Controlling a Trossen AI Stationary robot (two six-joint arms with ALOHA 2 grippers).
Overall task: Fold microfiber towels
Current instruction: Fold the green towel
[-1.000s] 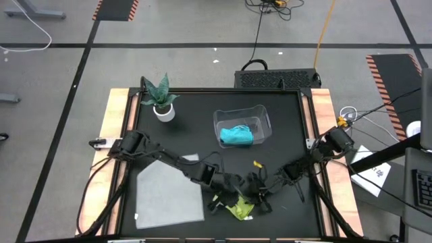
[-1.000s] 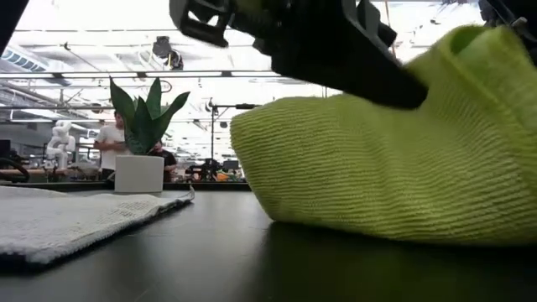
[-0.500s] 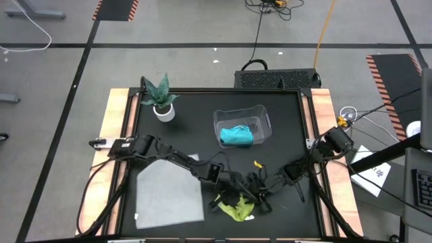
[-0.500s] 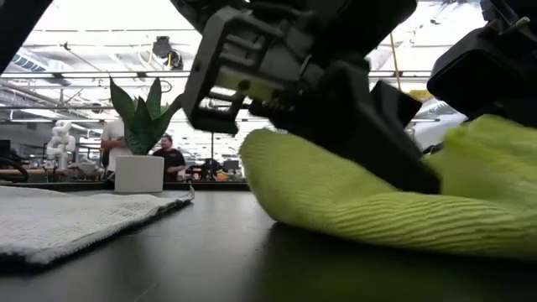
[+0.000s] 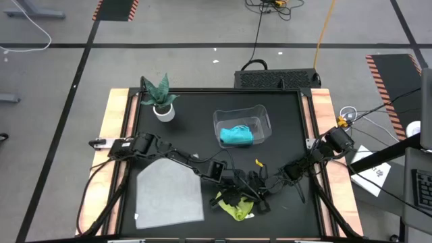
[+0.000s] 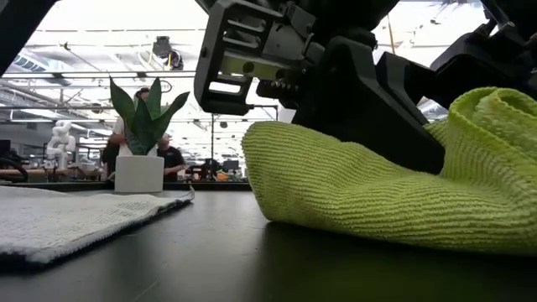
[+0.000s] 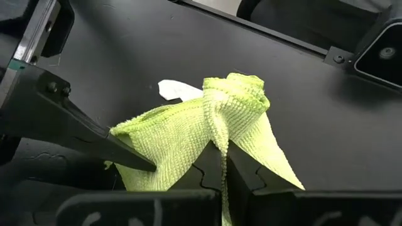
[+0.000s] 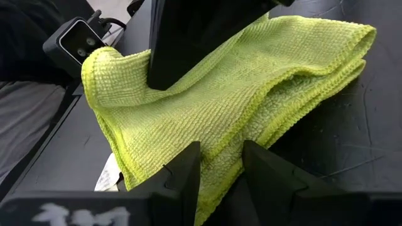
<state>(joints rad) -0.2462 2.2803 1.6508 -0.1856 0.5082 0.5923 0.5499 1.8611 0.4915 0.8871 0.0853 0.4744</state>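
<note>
Left end effector has slid right, pinching yellow-green towel; right end effector grips it too

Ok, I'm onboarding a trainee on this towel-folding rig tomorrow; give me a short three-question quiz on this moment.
1. True or false: the teal towel lies inside the clear plastic bin.
2. Which towel are both grippers working on? A) grey towel B) yellow-green towel C) teal towel
3. Fill in: the grey towel lies flat on the table's ____ side in the high view.

Key:
1. True.
2. B: the left gripper is shut on the yellow-green towel; the right gripper has it between its fingers too.
3. Left.
</note>
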